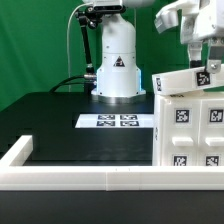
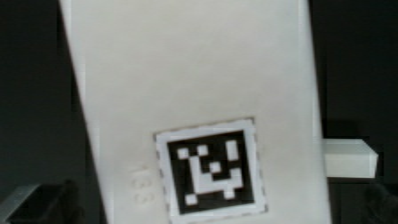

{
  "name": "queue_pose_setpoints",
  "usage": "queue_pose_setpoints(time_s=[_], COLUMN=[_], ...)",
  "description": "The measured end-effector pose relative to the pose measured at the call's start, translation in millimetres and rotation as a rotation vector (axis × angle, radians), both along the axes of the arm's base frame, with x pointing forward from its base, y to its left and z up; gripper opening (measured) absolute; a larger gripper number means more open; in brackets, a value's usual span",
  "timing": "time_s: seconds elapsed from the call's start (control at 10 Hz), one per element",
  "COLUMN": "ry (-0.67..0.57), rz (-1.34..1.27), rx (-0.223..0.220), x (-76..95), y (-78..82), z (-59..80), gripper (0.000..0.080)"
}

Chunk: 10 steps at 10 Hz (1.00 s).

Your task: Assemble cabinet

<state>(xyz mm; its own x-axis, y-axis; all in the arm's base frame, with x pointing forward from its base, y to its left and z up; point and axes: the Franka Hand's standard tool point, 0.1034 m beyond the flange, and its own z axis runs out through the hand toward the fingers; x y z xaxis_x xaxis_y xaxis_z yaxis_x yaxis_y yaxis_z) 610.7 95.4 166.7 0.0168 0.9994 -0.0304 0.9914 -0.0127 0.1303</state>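
Long white tagged piece at gripper [image 1: 204,64], above large white boxy cabinet shell [image 1: 190,135].
The gripper is open and holds nothing.

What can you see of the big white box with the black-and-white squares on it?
The cabinet is a big white boxy thing that looks like plastic. It stands on the black table at the exterior view's right, cut off by the picture's edge. Its front shows four square tags in two rows. On top lies a white piece with its own tag, a little tilted. The gripper hangs just above that piece; it is open and does not grip it. The white border rail runs in front.
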Motion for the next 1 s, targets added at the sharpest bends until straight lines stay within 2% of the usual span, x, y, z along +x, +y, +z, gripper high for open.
queue_pose_setpoints(time_s=[0.3,0.5,0.7,0.8,1.0], ry=[0.002,0.002,0.003,0.003,0.001], rz=[-0.035,-0.050,-0.054,-0.075,-0.119], rx=[0.002,0.004,0.004,0.005,0.009], x=[0.2,0.0,0.4,1.4,1.4], y=[0.2,0.2,-2.3,-9.3,-9.5], z=[-10.8,-11.6,-12.2,-12.2,-12.2], gripper=[0.0796,0.0561,0.0561,0.0561,0.0561])
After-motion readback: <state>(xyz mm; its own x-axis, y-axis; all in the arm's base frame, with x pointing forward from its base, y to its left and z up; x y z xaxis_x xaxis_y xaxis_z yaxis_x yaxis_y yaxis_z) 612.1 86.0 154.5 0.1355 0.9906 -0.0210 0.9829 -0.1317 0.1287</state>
